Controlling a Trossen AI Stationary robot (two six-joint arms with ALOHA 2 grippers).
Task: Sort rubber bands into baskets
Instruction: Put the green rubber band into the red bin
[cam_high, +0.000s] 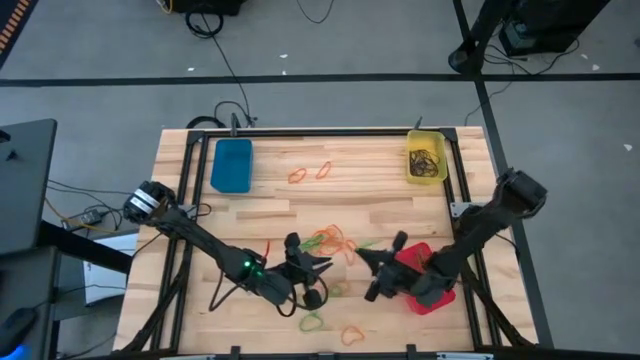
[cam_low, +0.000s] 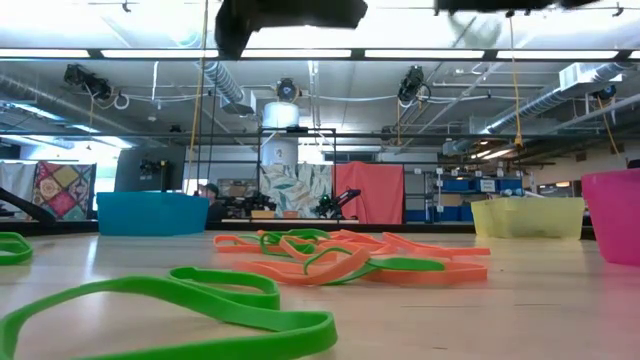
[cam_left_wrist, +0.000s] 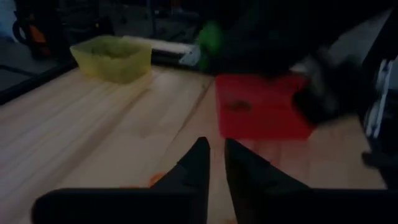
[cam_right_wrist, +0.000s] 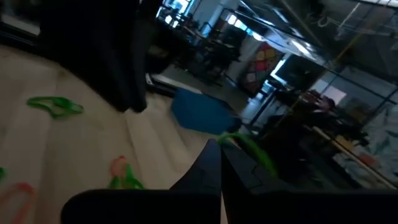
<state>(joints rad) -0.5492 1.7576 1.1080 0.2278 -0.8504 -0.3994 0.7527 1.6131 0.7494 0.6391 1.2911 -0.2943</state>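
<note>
Orange and green rubber bands (cam_high: 330, 240) lie heaped at the table's middle. More lie near the far edge (cam_high: 310, 172) and near the front edge (cam_high: 312, 322). The blue basket (cam_high: 232, 165) stands at the far left. The yellow basket (cam_high: 427, 157), far right, holds dark bands. The red basket (cam_high: 428, 290) stands under my right arm. My right gripper (cam_right_wrist: 221, 152) hovers right of the heap, shut on a green rubber band. My left gripper (cam_left_wrist: 216, 152) hovers at the heap's near side, its fingers a narrow gap apart with nothing between them. My right gripper pinches one green rubber band between its two shut fingers. The band's free part (cam_right_wrist: 252, 149) curves out past the fingertips, lifted clear of the table. The fingers lie about level and point toward the table's left side.
A black frame rail (cam_high: 300, 133) runs around the tabletop. A loose green band (cam_low: 190, 300) lies near the front edge, and an orange one (cam_high: 352, 335) lies beside it. Bare wood (cam_high: 340, 200) shows between the heap and the far baskets.
</note>
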